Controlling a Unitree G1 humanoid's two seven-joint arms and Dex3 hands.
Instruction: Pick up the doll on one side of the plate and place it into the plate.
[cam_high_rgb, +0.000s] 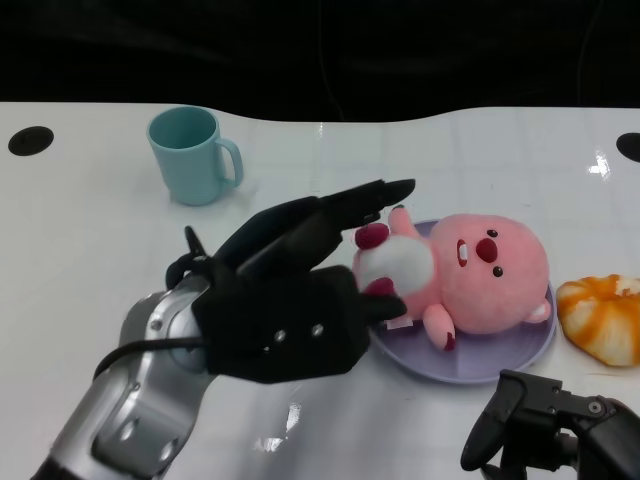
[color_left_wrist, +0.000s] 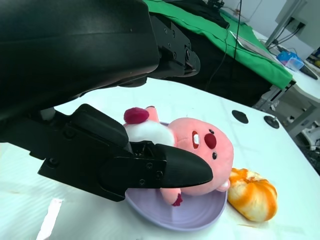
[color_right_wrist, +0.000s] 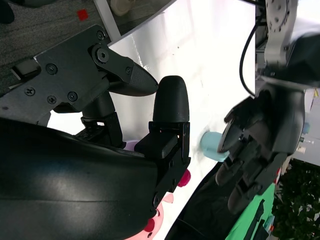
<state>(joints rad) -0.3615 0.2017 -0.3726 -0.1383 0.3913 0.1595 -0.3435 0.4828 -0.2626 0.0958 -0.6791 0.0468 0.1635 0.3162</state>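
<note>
The white table (cam_high_rgb: 90, 230) carries everything here. On it sits a shallow lavender plastic plate (cam_high_rgb: 520, 357), and lying on its back in that plate is the pink plush doll (cam_high_rgb: 490, 280) with a white belly and dark red paws. The left hand (cam_high_rgb: 290, 290) is held over the plate's left edge with its fingers stretched out and apart, holding nothing; its fingertips reach above the doll's paws, and from the head view alone it is hard to say whether they touch. The left wrist view settles part of that (it looks along the fingers): one finger (color_left_wrist: 170, 170) lies across the front of the doll's body, very near or brushing it, with no grasp around it. The right hand (cam_high_rgb: 545, 425) is low at the near edge, well apart from the doll; its fingers are nearly closed. An orange-and-white bread-like toy (cam_high_rgb: 605, 315) sits just right of the plate, and a teal ceramic mug (cam_high_rgb: 192, 153) stands farther back.
</note>
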